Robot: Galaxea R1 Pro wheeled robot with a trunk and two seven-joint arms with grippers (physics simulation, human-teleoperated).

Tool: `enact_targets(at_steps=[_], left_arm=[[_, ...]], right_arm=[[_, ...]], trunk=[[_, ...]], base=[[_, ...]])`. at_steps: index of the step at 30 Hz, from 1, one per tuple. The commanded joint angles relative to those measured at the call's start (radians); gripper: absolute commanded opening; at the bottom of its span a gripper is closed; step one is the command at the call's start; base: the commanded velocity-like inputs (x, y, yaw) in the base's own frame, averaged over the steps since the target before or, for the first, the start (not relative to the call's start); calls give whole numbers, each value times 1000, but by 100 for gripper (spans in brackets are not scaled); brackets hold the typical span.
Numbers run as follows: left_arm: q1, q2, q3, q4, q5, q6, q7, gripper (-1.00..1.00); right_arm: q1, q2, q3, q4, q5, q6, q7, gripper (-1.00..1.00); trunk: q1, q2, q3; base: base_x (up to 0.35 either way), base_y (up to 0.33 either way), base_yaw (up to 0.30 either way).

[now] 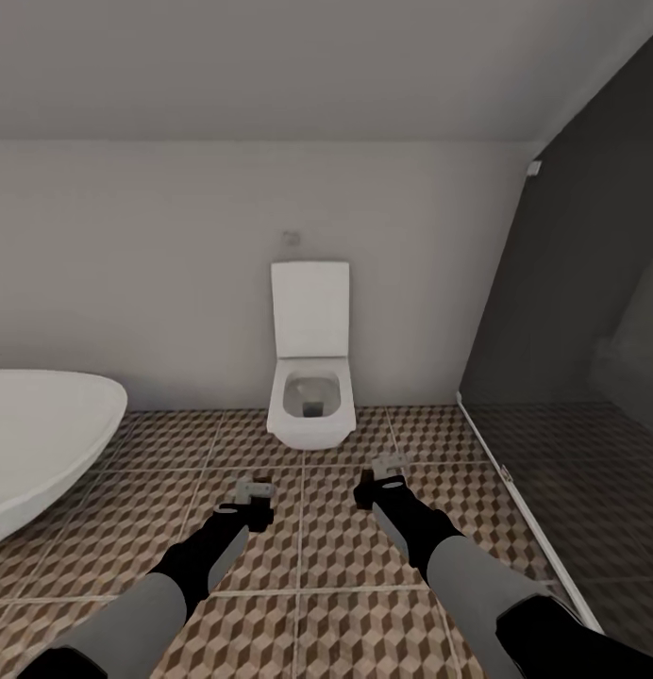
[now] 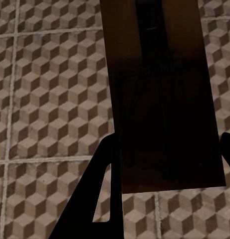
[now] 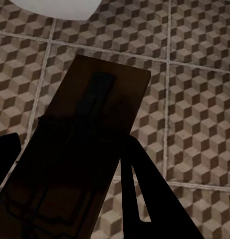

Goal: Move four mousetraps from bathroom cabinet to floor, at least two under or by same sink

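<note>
In the head view both mousetraps are tiny and hard to make out, a grey-tan scrap at each arm's tip. The left gripper (image 1: pixel 255 494) is closed on a mousetrap (image 2: pixel 162 99); in its wrist view the flat rectangular board lies between the dark fingers (image 2: pixel 92 199), in shadow, its metal parts barely readable. The right gripper (image 1: pixel 390 469) likewise clamps a second mousetrap (image 3: pixel 80 154) (dark wire faintly visible). Both hang above the bathroom floor (image 1: pixel 326 556), cube-patterned tiles with pale grout. Ahead stands a white toilet (image 1: pixel 310 377); the bathtub (image 1: pixel 34 443) is cut off at the left edge.
</note>
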Motion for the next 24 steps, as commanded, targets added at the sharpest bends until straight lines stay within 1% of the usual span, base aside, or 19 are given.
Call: enact_targets(at_steps=[1,24], left_arm=[[-1,1,-8,-2,10,4,10,-100],[-1,1,-8,-2,10,4,10,-100]], right_arm=[[-1,-1,8,-2,-10,5,-8,-100],[-1,0,9,-1,-10,4,-8,-100]], trunk=[[4,-8,-4],[92,-169,-76]], base=[[0,0,0],[0,0,0]])
